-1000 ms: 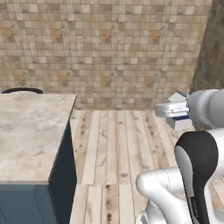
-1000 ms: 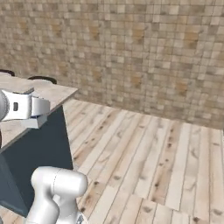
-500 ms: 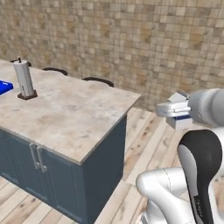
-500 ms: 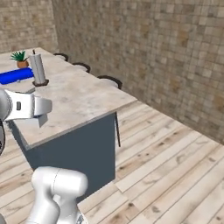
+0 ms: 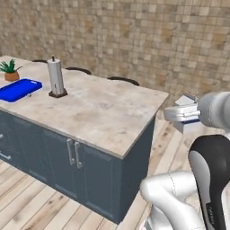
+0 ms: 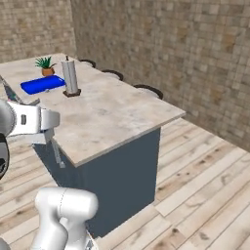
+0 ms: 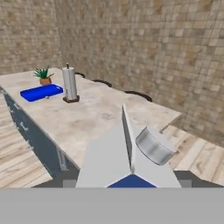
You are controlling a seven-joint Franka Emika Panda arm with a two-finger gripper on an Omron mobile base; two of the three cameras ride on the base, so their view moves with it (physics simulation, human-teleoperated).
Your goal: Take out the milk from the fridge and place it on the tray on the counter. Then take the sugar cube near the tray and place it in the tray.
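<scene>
The gripper is clamping the milk, carrying it in the air off the near end of the counter. The carton's gabled top is filling the lower middle of the hand view. The tray is lying far along the counter, between a potted plant and a paper-towel holder.

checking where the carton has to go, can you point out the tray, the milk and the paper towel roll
tray [image 5: 19, 89], left base view, middle of its blue floor.
milk [image 7: 127, 157], hand view, white gable top of the carton.
paper towel roll [image 6: 71, 77], right base view, middle of the upright grey roll.
</scene>
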